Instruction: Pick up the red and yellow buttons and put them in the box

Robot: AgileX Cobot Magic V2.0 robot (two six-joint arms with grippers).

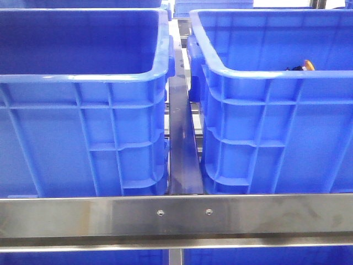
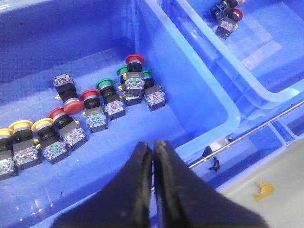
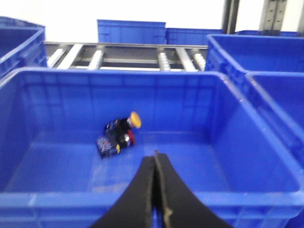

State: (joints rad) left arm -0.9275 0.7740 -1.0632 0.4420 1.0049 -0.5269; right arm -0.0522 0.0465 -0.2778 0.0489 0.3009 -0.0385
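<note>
Your left claw is clenched empty above the bright-blue plastic supply crate, with red and yellow-capped push-buttons ahead. Your right claw, clenched too, faces two placed buttons in the blue box.

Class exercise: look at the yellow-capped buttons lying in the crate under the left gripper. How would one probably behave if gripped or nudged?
A yellow-capped button looks rigid: hard cap, blocky body. Lying on its side, its round cap might let it pivot or roll. The crate floor looks glossy, so it may slide when nudged.
</note>
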